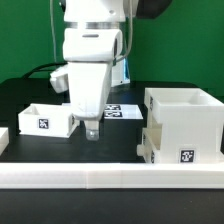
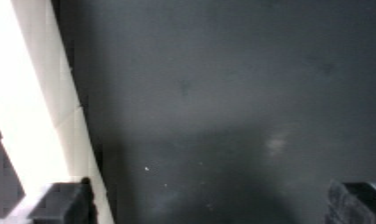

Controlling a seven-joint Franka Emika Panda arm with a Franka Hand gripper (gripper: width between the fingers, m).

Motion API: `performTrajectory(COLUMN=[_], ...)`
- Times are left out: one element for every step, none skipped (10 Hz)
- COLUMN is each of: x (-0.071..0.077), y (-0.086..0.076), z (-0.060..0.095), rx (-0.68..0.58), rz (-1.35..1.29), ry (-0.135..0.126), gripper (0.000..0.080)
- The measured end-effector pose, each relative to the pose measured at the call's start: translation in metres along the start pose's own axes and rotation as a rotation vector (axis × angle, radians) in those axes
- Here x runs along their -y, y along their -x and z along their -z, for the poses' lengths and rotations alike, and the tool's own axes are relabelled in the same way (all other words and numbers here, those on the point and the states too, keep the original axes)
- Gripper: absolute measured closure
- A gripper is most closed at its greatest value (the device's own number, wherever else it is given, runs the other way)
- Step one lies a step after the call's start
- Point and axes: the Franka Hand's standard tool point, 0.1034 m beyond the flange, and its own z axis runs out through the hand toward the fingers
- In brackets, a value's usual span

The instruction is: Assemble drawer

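The drawer's tall white housing (image 1: pixel 187 122) stands at the exterior view's right, with a tag low on its front. A white part (image 1: pixel 147 146) juts from its lower side toward the exterior view's left; it looks like a handle. A small open-topped tray (image 1: pixel 44 119) with a tag stands at the exterior view's left. My gripper (image 1: pixel 92 131) hangs low over the dark table just beside this tray, toward the housing. In the wrist view my gripper (image 2: pixel 211 205) is open and empty, with dark fingertips (image 2: pixel 64 204) wide apart over bare table. A white wall (image 2: pixel 28 110) runs along one side.
The marker board (image 1: pixel 118 110) lies flat behind my gripper. A long low white border wall (image 1: pixel 110 178) runs along the front. Black cables lie at the back, at the exterior view's left. The table (image 2: pixel 220 100) is dark.
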Motion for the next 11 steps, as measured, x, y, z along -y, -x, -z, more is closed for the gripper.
performTrajectory(x=[0.008, 0.024, 0.04, 0.05, 0.055, 0.055, 0.055, 0.055, 0.055, 0.056, 0.06], y=[0.008, 0.015, 0.021, 0.029, 0.036, 0.035, 0.035, 0.036, 0.035, 0.036, 0.044], z=[0.007, 0.013, 0.016, 0.018, 0.018, 0.017, 0.016, 0.016, 0.016, 0.015, 0.011], rx=[0.003, 0.002, 0.004, 0.006, 0.008, 0.007, 0.007, 0.007, 0.002, 0.001, -0.014], rz=[-0.016, -0.037, -0.054, -0.06, -0.069, -0.096, -0.096, -0.098, -0.192, -0.239, -0.456], ry=[0.016, 0.041, 0.052, 0.056, 0.053, 0.052, 0.051, 0.051, 0.05, 0.05, 0.072], gripper=[0.0151, 0.0151, 0.0151, 0.0151, 0.0151, 0.0151, 0.0151, 0.0151, 0.0151, 0.0151, 0.0151])
